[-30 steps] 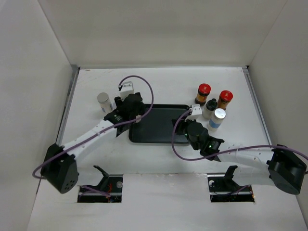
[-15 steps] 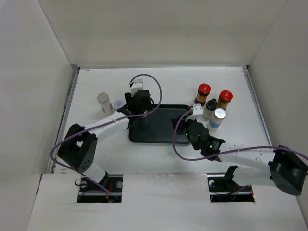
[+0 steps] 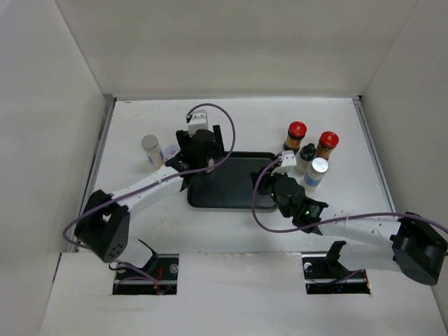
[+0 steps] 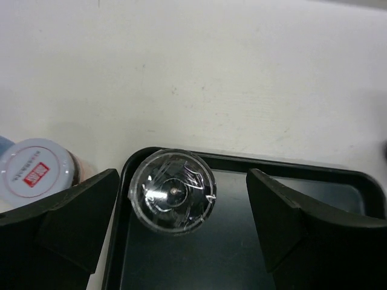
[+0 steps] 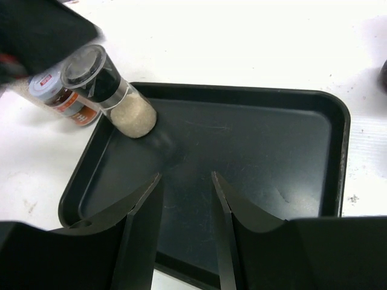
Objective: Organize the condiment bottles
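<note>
My left claw (image 4: 181,212) hangs spread wide over the small clear-capped, beige-filled jar (image 4: 173,191) at centre frame: light, probably slick glass, best pinched mid-body.

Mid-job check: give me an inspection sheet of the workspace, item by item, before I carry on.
Surface: white table with a black tray in the middle.
Job's things: beige-filled bottle stands in the tray's far left corner. Silver-capped bottle and white-lidded jar are on the table left of the tray. Two red-capped bottles, black-capped bottle and blue-labelled bottle are clustered to its right.
Clutter: nothing seen.
Grippers: left gripper open, astride the beige-filled bottle without touching it. Right gripper open and empty over the tray.
Cables: purple cables loop off both arms; the right arm's hangs over the tray's right end.
Surroundings: white walls on three sides.
</note>
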Robot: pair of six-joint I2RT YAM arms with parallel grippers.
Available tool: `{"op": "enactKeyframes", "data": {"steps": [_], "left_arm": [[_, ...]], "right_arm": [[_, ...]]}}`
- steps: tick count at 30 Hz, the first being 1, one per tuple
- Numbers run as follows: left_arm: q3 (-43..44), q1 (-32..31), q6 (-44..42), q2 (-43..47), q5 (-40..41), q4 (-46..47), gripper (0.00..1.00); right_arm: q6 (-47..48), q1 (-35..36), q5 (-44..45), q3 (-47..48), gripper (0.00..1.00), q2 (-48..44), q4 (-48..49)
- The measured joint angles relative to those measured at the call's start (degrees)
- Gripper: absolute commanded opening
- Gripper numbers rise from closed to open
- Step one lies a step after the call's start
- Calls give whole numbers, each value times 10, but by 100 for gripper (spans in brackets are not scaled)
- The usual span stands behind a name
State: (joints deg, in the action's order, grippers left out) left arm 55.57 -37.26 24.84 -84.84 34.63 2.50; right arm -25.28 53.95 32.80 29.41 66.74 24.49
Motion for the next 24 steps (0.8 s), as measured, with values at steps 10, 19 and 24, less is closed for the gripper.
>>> {"op": "enactKeyframes", "data": {"steps": [10, 19, 24], "left_arm": [[-51, 109, 31, 193, 0, -51, 82], [-107, 162, 48, 90, -57, -57, 81], [-104, 179, 49, 58, -62, -39, 77]], "right_arm": [[0, -11, 0, -4, 43, -15, 0], [0, -14, -24, -14, 51, -15, 6], [0, -14, -37, -18, 60, -15, 10]]}}
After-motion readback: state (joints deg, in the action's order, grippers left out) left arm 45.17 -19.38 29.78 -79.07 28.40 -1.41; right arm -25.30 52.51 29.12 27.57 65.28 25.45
